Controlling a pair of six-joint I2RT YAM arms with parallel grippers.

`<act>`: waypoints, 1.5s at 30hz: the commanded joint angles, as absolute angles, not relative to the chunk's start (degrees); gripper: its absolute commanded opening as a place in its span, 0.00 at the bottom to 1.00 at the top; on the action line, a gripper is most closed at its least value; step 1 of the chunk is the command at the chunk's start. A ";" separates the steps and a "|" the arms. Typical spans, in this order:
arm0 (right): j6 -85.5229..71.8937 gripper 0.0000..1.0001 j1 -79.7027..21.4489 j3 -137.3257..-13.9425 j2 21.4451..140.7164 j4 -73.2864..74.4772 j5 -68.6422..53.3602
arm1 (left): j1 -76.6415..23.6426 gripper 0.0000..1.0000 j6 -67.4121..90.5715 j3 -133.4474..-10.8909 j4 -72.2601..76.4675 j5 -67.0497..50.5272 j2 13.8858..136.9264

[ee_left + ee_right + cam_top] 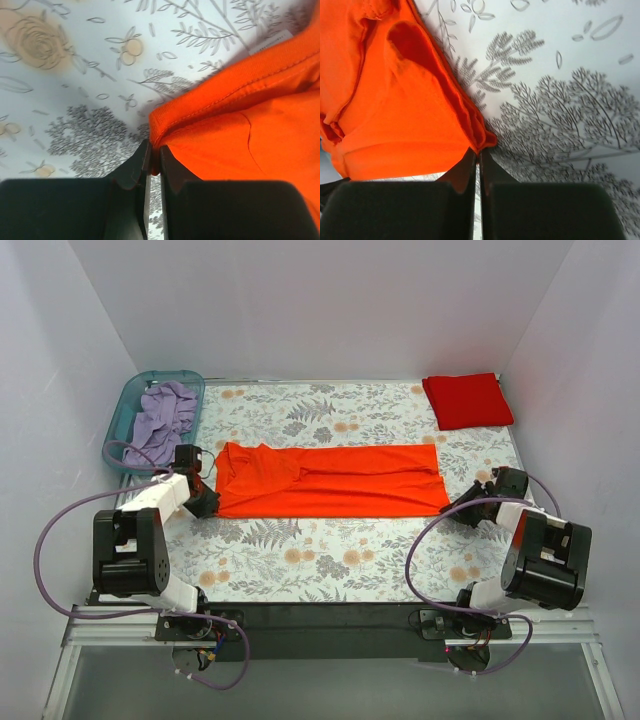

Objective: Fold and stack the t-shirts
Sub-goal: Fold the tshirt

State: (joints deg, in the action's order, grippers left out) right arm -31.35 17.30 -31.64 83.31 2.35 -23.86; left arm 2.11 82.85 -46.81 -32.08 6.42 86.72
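The bright orange t-shirt (330, 480) lies folded lengthwise into a long strip across the middle of the table. At its near left corner my left gripper (207, 502) is shut on the orange cloth (240, 130), a fold of hem pinched between the jaws at my left gripper (155, 160). My right gripper (452, 507) is shut on the strip's near right corner, where the layered orange edge (420, 110) meets my right gripper (479, 154). The deeper red t-shirt (467, 400) rests folded into a square at the far right corner.
A teal bin (132, 405) holding crumpled purple cloth (165, 415) stands at the far left. White walls close in the floral tablecloth (330, 560) on three sides. Purple cables loop beside both arm bases.
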 commanded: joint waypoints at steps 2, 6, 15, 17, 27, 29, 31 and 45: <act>-24.27 0.01 18.81 -34.19 79.63 15.88 -14.69 | 2.55 0.00 80.43 -50.62 -41.56 15.81 85.70; -22.15 0.01 18.90 -35.42 77.87 19.85 -12.22 | 2.64 0.01 79.80 -51.77 -44.12 15.48 85.52; -19.95 0.10 18.90 -34.28 77.43 21.36 -11.95 | 2.55 0.15 81.12 -45.18 -41.49 7.39 86.48; -19.86 0.17 18.90 -34.19 77.52 21.36 -12.48 | 2.64 0.18 81.21 -45.00 -41.31 6.68 86.13; -18.72 0.34 18.63 -40.68 70.67 24.43 -11.95 | 2.64 0.63 80.51 -49.56 -45.61 8.35 77.09; -18.46 0.35 17.59 -41.83 69.96 24.43 -11.78 | 2.64 0.63 80.16 -50.97 -46.84 8.44 74.98; -17.76 0.35 16.35 -43.33 69.35 24.35 -11.08 | 2.55 0.63 80.07 -53.07 -48.42 8.26 73.83; -6.86 0.35 -5.17 -51.94 80.67 19.34 -9.41 | -13.95 0.62 82.44 -53.88 -42.29 1.85 74.44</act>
